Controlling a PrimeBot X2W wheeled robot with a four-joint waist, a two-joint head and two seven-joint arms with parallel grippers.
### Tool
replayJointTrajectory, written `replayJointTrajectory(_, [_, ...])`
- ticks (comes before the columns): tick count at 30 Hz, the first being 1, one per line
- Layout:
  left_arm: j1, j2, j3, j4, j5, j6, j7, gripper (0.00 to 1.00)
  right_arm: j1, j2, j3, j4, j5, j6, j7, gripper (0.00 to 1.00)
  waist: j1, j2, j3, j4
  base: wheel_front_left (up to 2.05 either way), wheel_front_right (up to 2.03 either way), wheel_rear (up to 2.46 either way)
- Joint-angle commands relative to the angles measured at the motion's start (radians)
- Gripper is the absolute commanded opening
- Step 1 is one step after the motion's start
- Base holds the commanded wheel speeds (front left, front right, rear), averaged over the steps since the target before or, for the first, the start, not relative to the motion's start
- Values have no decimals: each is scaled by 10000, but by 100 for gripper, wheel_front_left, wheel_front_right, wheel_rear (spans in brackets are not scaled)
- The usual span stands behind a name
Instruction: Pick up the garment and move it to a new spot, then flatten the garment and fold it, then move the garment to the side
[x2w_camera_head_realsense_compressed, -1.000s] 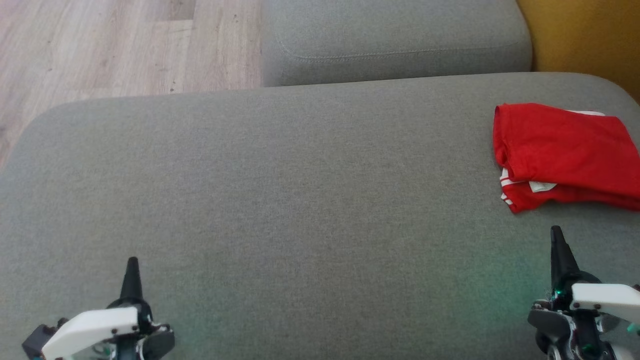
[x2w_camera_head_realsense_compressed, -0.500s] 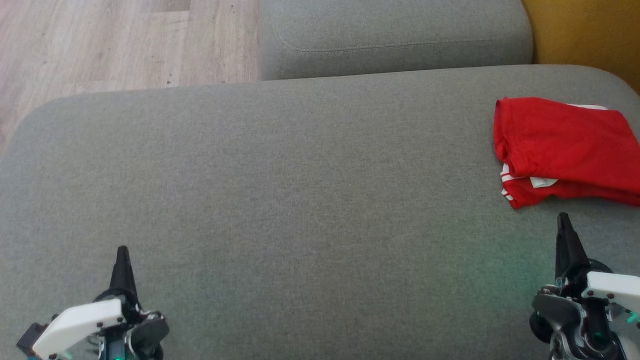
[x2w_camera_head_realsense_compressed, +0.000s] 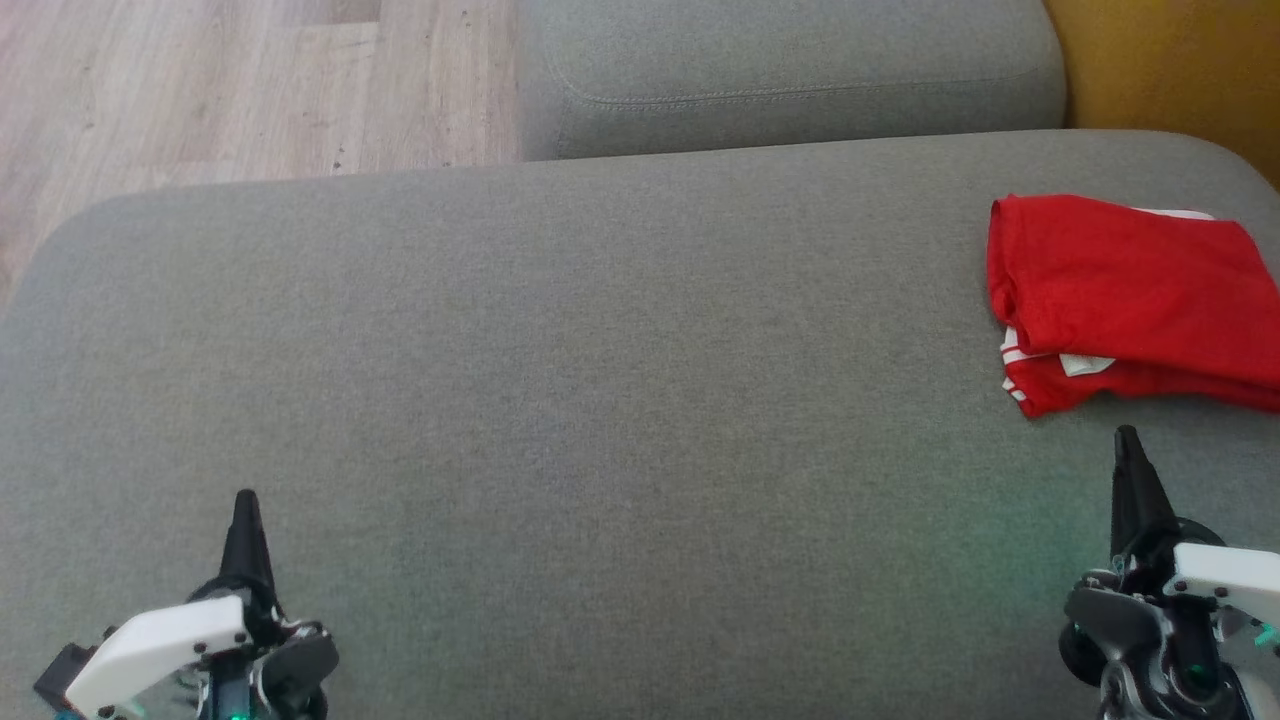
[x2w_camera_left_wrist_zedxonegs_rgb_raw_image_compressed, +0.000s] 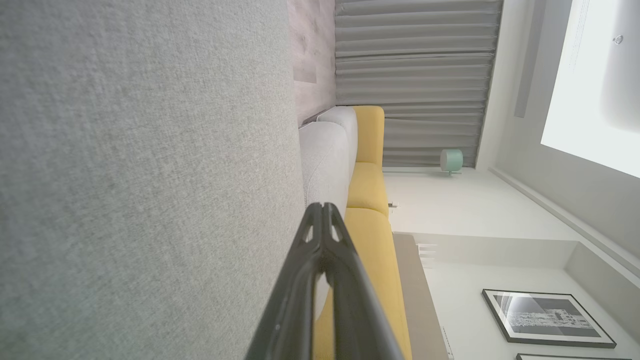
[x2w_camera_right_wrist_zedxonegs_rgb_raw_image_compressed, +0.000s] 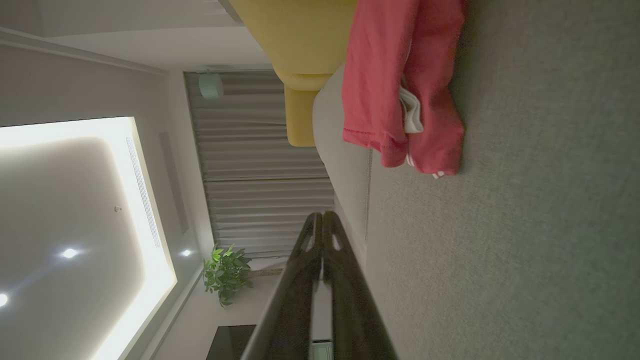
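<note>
Lying folded at the far right of the grey seat (x2w_camera_head_realsense_compressed: 600, 380), the red garment (x2w_camera_head_realsense_compressed: 1120, 290) runs off the head view's right edge, so how far it reaches cannot be told. White stripes and a small white tag peek out between the layers at its near left corner. A thin white sliver shows along its far edge, too small to identify.

The left gripper (x2w_camera_head_realsense_compressed: 245, 498) sits at the lower left, fingers pressed together into a single dark point with nothing between them. Its pale housing is cut by the bottom edge. The right gripper (x2w_camera_head_realsense_compressed: 1127, 435) sits at the lower right, likewise closed and empty, with its body clipped by the bottom and right edges. Its tip is near the garment's near edge but apart from it. Whether either tip touches the seat cannot be told from above.

The right wrist view is dim. There the right gripper (x2w_camera_right_wrist_zedxonegs_rgb_raw_image_compressed: 322, 215) points past the garment (x2w_camera_right_wrist_zedxonegs_rgb_raw_image_compressed: 395, 85), whose upper part is cut off by the top of the view, with white cloth tucked in the fold. In the left wrist view the left gripper (x2w_camera_left_wrist_zedxonegs_rgb_raw_image_compressed: 322, 206) shows its tips meeting, with grey seat fabric to one side and a yellow sofa (x2w_camera_left_wrist_zedxonegs_rgb_raw_image_compressed: 370, 190) beyond.
</note>
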Motion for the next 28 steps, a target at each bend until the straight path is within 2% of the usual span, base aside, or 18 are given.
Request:
replayJointTrajectory(1, [-509,50,392,-292,-25,-67,44,0,-554,-76,209,-366,70,69,58,0,0,0,-1,0,0,0,0])
replayJointTrajectory(28, [-511,34,415,-292,-6,-67,62,0,-553,-76,209,-366,71,69,57,0,0,0,-1,0,0,0,0])
